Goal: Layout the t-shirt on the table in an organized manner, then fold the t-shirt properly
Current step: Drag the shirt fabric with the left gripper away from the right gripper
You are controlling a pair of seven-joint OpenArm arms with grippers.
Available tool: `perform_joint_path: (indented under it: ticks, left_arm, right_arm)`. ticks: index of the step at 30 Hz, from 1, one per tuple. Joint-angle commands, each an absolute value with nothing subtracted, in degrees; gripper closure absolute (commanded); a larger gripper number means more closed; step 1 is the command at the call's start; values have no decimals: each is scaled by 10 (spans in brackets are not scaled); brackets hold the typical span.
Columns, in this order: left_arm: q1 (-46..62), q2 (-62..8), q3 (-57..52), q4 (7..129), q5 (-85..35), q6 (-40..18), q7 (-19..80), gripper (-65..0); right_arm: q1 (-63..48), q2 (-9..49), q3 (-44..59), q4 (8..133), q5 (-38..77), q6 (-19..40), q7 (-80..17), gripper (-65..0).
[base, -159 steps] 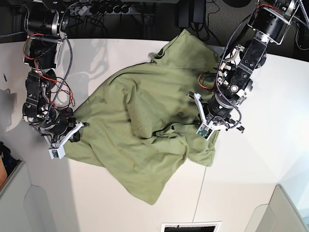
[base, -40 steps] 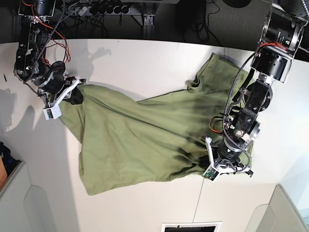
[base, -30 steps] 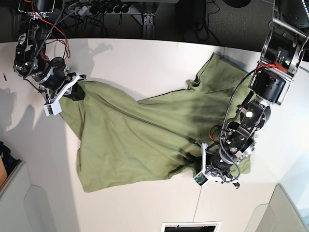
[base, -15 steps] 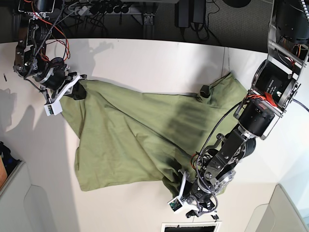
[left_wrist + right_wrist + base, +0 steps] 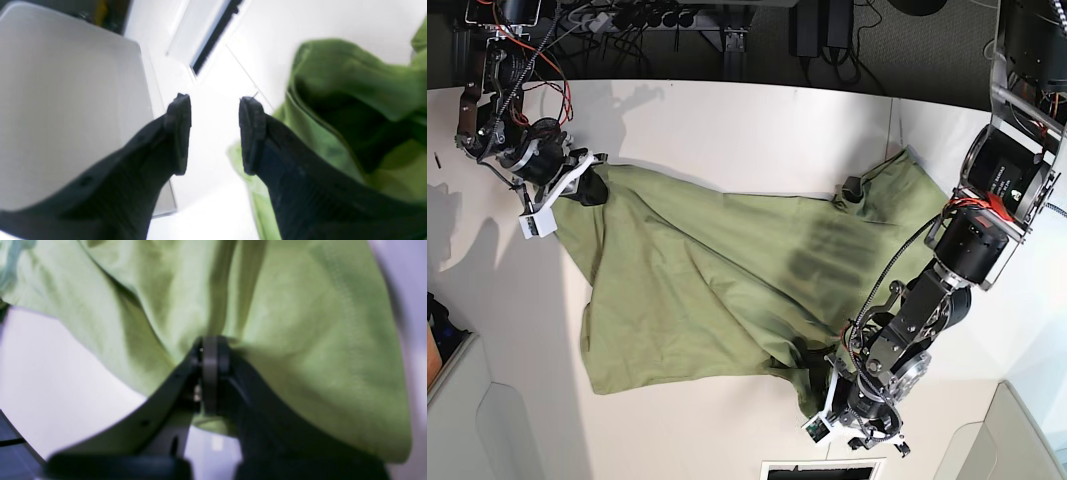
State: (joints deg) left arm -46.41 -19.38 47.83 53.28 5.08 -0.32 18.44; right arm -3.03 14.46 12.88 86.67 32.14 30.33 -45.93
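The olive-green t-shirt (image 5: 707,270) lies spread in a rumpled sheet across the white table (image 5: 727,120). At its far left corner my right gripper (image 5: 582,190) is shut on the cloth. The right wrist view shows that right gripper (image 5: 210,346) pinching a fold of t-shirt (image 5: 300,340) above the table (image 5: 50,373). Near the front edge my left gripper (image 5: 855,430) stands open just past the shirt's front right corner. In the left wrist view the left gripper (image 5: 215,133) holds nothing, and the t-shirt (image 5: 350,76) bunches beside its right finger (image 5: 252,133).
A grey bin (image 5: 457,400) stands at the front left corner and a second grey bin (image 5: 1017,440) at the front right, close to my left gripper; the bin (image 5: 66,100) fills the left wrist view's left. A dark slot (image 5: 822,468) cuts the front edge.
My left gripper dragged the shirt's right corner toward the front edge, then opened and let it go. The right gripper kept its hold at the far left, moving away from the front edge and then staying still.
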Motion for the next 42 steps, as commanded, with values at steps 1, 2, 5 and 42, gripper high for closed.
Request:
perform_joint_path:
  ticks: [1,2,5,42]
  left_arm:
    - [-499,-195,473,540,52,9,180,-264]
    - [-505,-195,473,540,45,8,181,-264]
    - [-516,-192,474,540,64,-33,179,-264]
    - [-399,-159,473,479,33,56,141,-230]
  right_arm:
    - [-27,150,130,872,322,307,-466,0]
    - [-27,150,130,872,321,307,-466,0]
    - [-27,150,130,872,321,308,-466,0]
    - [-27,150,130,872,319,309,-470,0]
